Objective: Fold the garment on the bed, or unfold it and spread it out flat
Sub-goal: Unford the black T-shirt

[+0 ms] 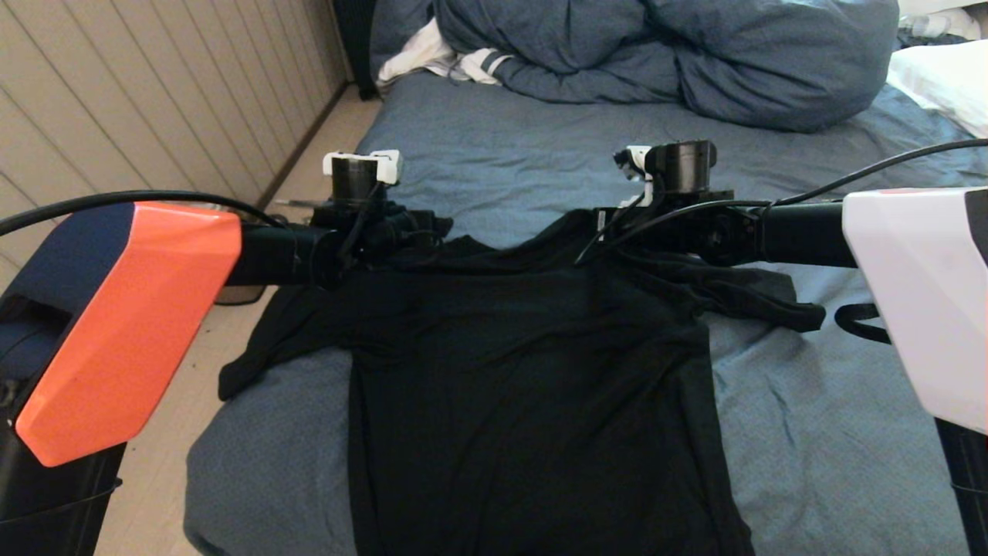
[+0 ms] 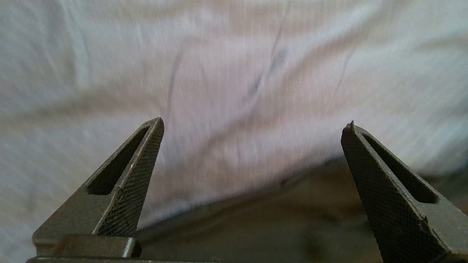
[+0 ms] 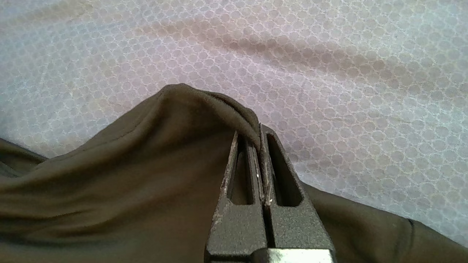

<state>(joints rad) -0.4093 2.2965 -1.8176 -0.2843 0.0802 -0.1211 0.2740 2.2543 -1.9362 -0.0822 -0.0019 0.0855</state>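
Note:
The garment, a black T-shirt with its plain side up, lies spread on the bed, both sleeves out to the sides. My right gripper is at the shirt's far right shoulder. In the right wrist view that gripper is shut on a raised fold of the garment, lifted off the patterned sheet. My left gripper is over the far left shoulder. The left wrist view shows it open and empty, with the garment's edge and the sheet beneath.
A bulky blue duvet is heaped at the far end of the bed, with a white stripe-cuffed cloth beside it. A white pillow lies at the far right. The bed's left edge borders pale floor and a panelled wall.

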